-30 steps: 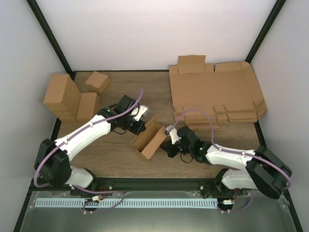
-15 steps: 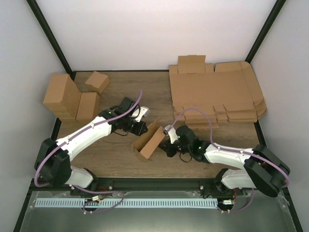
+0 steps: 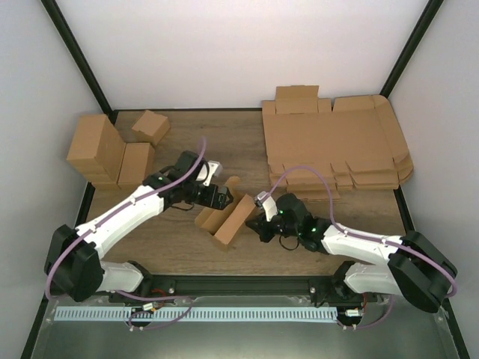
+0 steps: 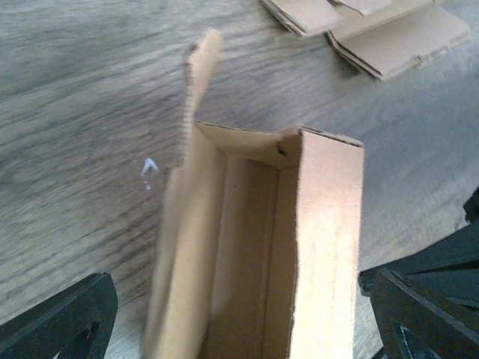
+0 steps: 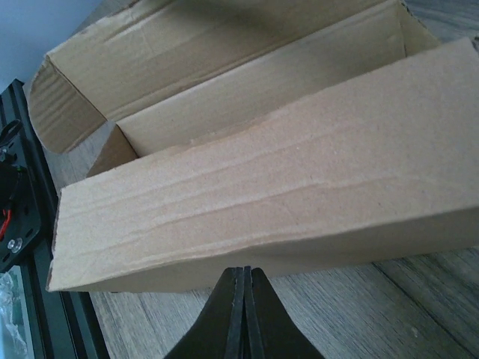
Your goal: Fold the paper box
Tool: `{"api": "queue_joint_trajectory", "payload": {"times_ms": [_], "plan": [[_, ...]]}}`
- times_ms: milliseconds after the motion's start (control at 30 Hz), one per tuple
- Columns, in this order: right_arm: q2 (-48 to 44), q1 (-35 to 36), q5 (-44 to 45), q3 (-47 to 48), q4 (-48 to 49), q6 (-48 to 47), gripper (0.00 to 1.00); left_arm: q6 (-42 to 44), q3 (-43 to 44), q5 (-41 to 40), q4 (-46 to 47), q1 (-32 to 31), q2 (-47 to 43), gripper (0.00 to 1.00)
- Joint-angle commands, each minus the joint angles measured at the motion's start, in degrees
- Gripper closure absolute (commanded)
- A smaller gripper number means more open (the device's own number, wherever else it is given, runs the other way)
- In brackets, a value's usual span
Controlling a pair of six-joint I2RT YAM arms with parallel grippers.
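Brown cardboard, half-formed: the paper box [image 3: 224,217] lies between the arms; left gripper [image 3: 221,197] straddles it, jaws wide; right gripper [image 3: 258,221], jaws closed, braces one long wall; the splayed side probably needs an even inward push.

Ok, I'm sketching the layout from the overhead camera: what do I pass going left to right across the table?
group of folded boxes → paper box → right end effector → pile of flat cardboard sheets
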Motion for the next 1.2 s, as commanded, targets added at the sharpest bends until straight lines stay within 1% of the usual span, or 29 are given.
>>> {"api": "queue_joint_trajectory", "payload": {"times_ms": [0, 267, 367, 400, 433, 500, 567, 600, 633, 733, 767, 867, 933, 1067, 1167], "plan": [[-0.63, 0.2, 0.79, 0.09, -0.03, -1.11, 0.99, -2.13, -2.43, -2.08, 0.57, 3.05, -2.6, 0.01], [-0.57, 0.2, 0.71, 0.95, -1.74, -1.5, 0.99, -5.23, -10.02, 0.74, 2.31, 11.07, -9.04, 0.0], [-1.32, 0.2, 0.51, 1.54, -3.59, -1.38, 0.99, -5.94, -12.73, 7.41, 3.64, 12.98, -11.87, 0.0], [-1.92, 0.2, 0.2, 1.91, -4.5, -1.15, 0.98, -6.08, -13.6, 9.81, 4.04, 13.06, -12.78, 0.0], [-2.61, 0.2, -0.46, 2.33, -5.45, -1.02, 0.92, -6.15, -14.37, 12.71, 4.81, 13.03, -13.89, 0.0], [-4.71, 0.2, -2.52, 2.46, -6.93, 0.19, 0.76, -7.37, -15.86, 15.31, 5.68, 13.03, -16.28, 0.0], [-7.27, 0.2, -3.21, 2.45, -8.35, 3.03, 0.49, -8.98, -17.28, 16.17, 6.06, 13.08, -18.64, 0.0], [-8.48, 0.2, -2.93, 2.37, -9.32, 4.59, 0.37, -9.97, -17.89, 15.48, 5.85, 13.05, -19.77, 0.0], [-9.78, 0.2, -2.63, 2.19, -9.54, 6.57, 0.28, -11.09, -18.76, 14.59, 5.64, 13.04, -20.89, 0.0], [-12.57, 0.2, -1.51, 1.9, -9.49, 13.56, 0.1, -15.96, -22.52, 13.12, 8.05, 13.03, -24.8, 0.0], [-12.97, 0.2, -1.43, 1.95, -9.32, 16.62, 0.08, -18.02, -23.83, 13.42, 9.63, 13.04, -25.81, 0.0], [-12.62, 0.19, -2.29, 2.34, -8.01, 22.28, 0.07, -23.09, -27.55, 14.27, 13.85, 13.09, -28.33, 0.0], [-11.4, 0.2, -3.17, 2.44, -6.89, 25.03, 0.07, -23.38, -28.7, 14.31, 14.81, 13.03, -29.45, 0.0], [-6.96, 0.2, -3.41, 2.9, -6.46, 27.38, 0.07, -23.4, -29.72, 12.96, 14.38, 13.03, -30.29, 0.0], [-4.07, 0.2, -2.48, 3.35, -6.27, 28.75, 0.07, -26.56, -32.44, 15.49, 18.93, 13.03, -29.26, 0.0]]}}
